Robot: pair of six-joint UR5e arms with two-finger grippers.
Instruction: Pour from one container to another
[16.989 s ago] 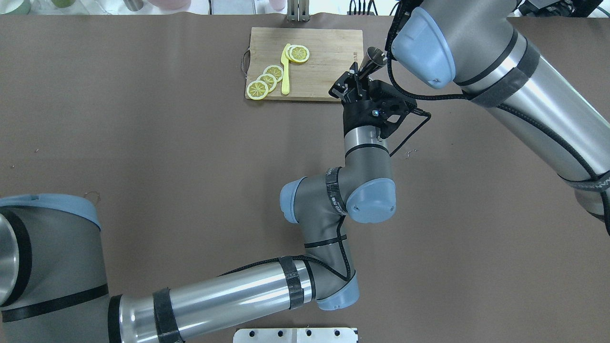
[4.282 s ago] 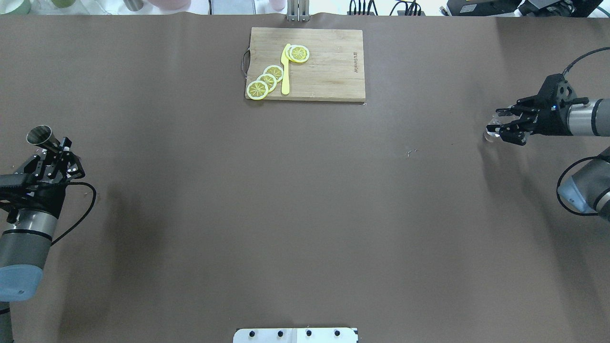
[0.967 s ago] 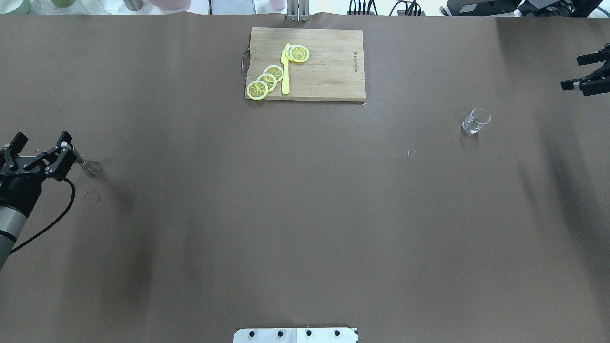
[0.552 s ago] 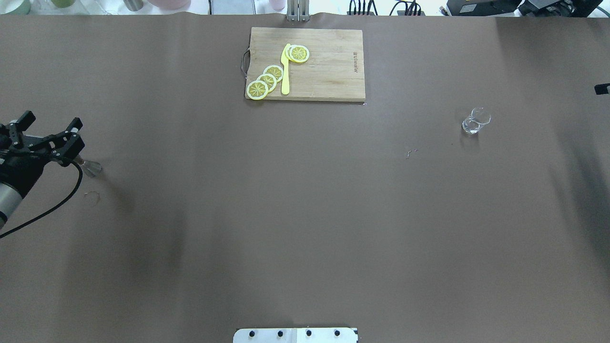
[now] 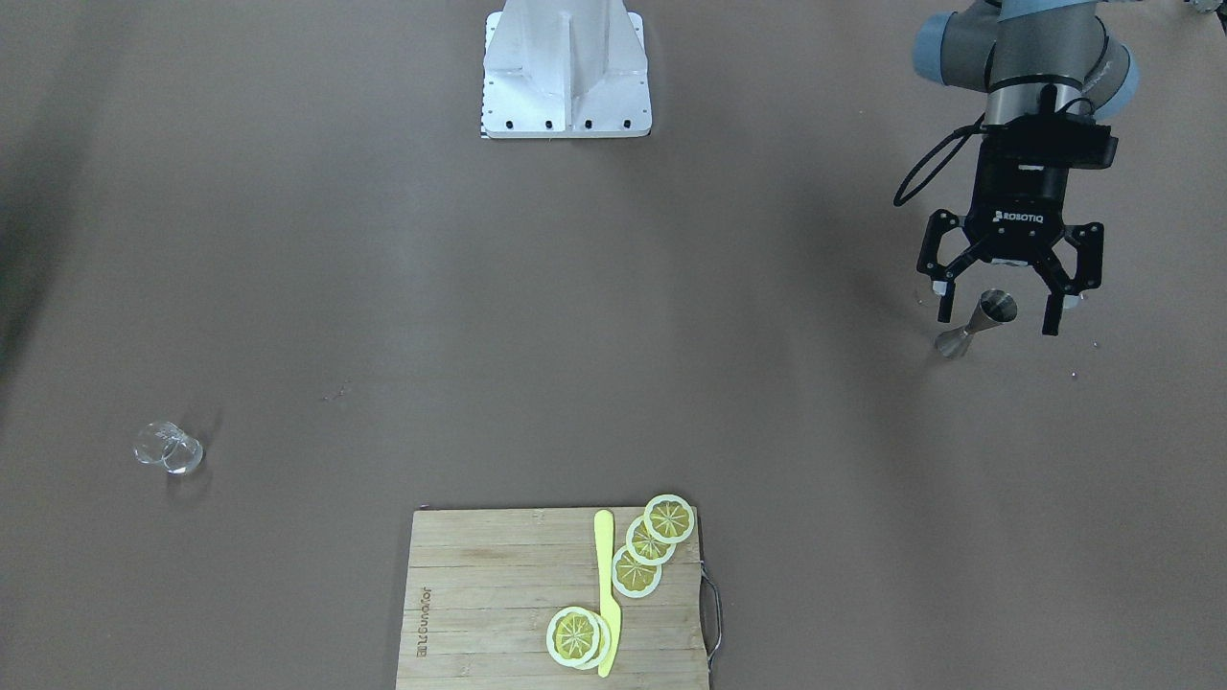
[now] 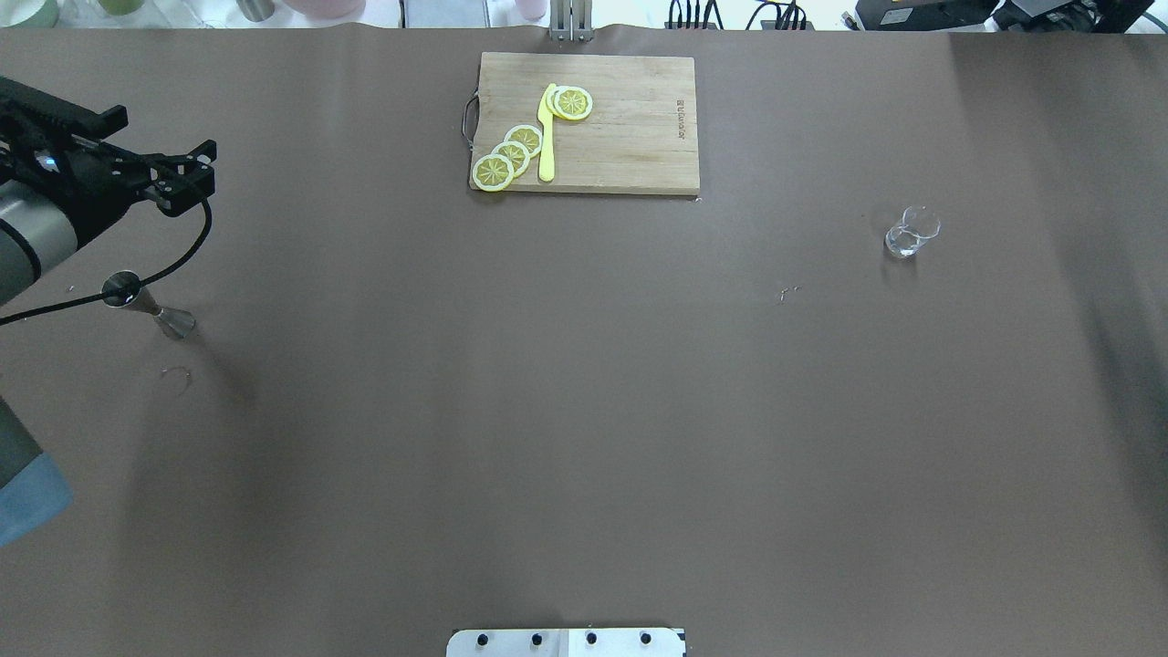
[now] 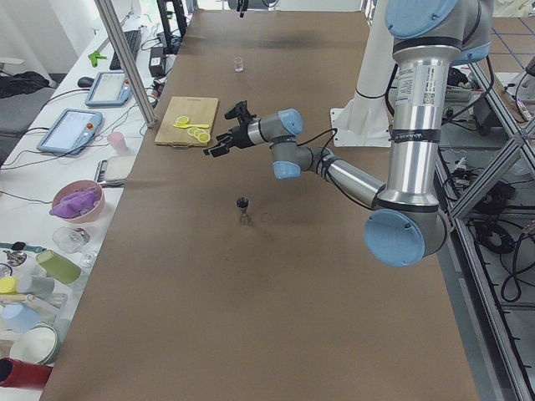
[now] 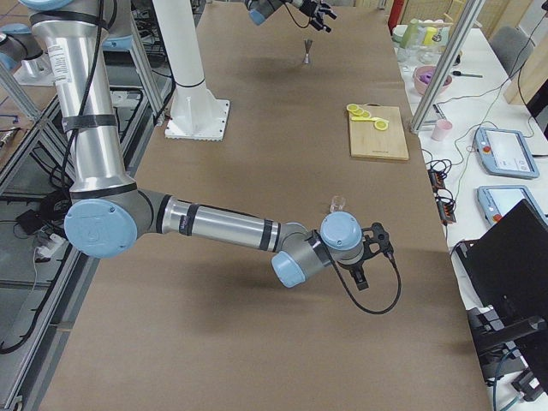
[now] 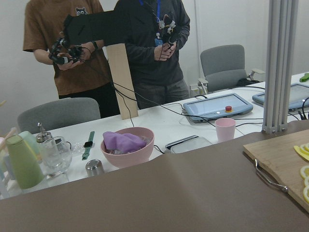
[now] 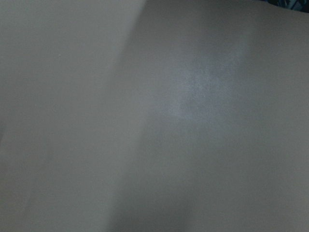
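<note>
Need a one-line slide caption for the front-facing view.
Open left gripper hangs clear of the upright jigger; glass cup stands far across the table, cutting board with lemon slices nearest the camera.

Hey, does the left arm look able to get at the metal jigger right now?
Likely yes. The left gripper is open and hangs raised close to the jigger, which stands upright by itself on the table, with nothing between them.

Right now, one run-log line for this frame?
left gripper open, raised clear of jigger | jigger upright on table | glass upright, unheld | right gripper state unclear
</note>
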